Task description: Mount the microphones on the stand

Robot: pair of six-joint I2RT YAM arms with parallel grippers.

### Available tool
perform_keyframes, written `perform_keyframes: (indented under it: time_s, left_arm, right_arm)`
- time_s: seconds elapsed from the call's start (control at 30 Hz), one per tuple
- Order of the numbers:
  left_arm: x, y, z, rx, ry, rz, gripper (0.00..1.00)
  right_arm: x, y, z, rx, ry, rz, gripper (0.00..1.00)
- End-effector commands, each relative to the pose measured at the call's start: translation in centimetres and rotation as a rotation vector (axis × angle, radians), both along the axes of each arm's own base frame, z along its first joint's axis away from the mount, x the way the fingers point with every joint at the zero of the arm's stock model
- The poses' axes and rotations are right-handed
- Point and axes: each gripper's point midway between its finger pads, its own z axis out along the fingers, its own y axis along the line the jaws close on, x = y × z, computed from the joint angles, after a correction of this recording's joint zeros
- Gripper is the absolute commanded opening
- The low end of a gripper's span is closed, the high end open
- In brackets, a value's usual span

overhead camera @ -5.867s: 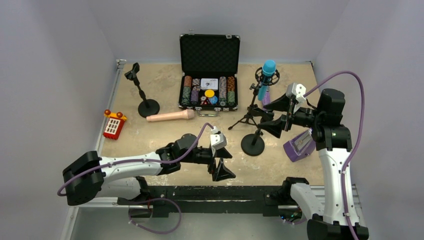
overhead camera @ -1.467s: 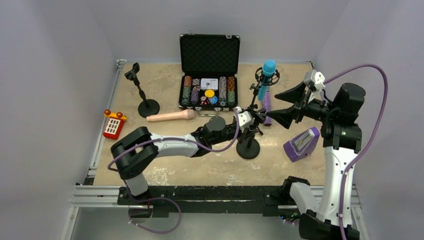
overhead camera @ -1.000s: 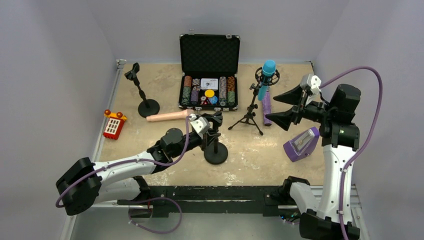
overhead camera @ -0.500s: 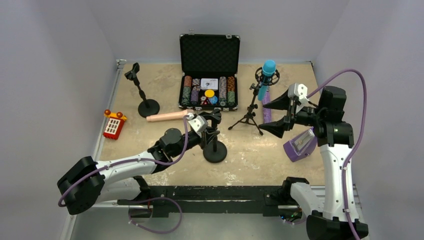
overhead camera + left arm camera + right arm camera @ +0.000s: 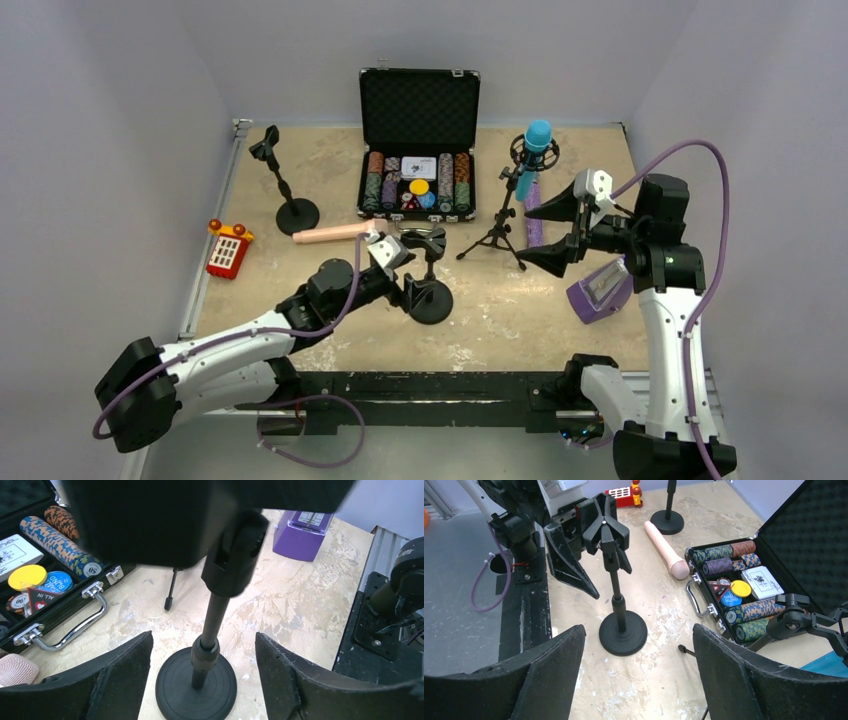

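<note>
A black round-base stand (image 5: 431, 300) with an empty clip (image 5: 428, 240) on top stands mid-table. My left gripper (image 5: 408, 278) is open just left of it; in the left wrist view the stand's pole (image 5: 214, 622) rises between my spread fingers (image 5: 120, 680), untouched. A beige microphone (image 5: 335, 233) lies behind it. A blue microphone (image 5: 538, 135) sits in a tripod stand (image 5: 495, 235), with a purple microphone (image 5: 533, 215) lying beside it. A second round-base stand (image 5: 290, 205) is at the far left. My right gripper (image 5: 532, 238) is open and empty by the tripod; its view shows the stand (image 5: 616, 600) and the beige microphone (image 5: 666, 550).
An open black case of poker chips (image 5: 418, 180) stands at the back centre. A red toy (image 5: 228, 250) lies at the left edge. A purple box (image 5: 600, 290) sits under the right arm. A tripod leg (image 5: 689, 652) reaches toward the right gripper.
The left gripper dragged the round-base stand from beside the tripod to mid-table, let go and drew back a little. The right gripper is back where it was by the tripod.
</note>
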Motion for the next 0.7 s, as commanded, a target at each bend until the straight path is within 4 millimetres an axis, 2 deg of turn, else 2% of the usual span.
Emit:
perform_keyframes:
  time_s: [0.0,0.23,0.3,0.53,0.67]
  left_arm:
    - [-0.7,1.7,1.0,0.03,-0.018,0.014,0.81]
    - [-1.6,5.7,2.1,0.122,-0.083,0.082,0.9]
    - [-1.2,7.0,2.3,0.147,-0.082,0.141,0.95]
    - [0.7,10.7,2.7,0.388,-0.1,0.277,0.96]
    - [1.6,13.2,3.2,0.47,-0.087,0.349,0.98]
  right_arm:
    - [-0.5,0.2,0.4,0.004,-0.029,0.026,0.82]
    - [-0.6,0.2,0.3,0.001,-0.036,0.029,0.83]
    - [-0.6,0.2,0.2,0.001,-0.036,0.03,0.83]
    - [-0.7,0.3,0.2,-0.002,-0.043,0.039,0.83]
    - [-0.8,0.3,-0.3,-0.002,-0.041,0.046,0.83]
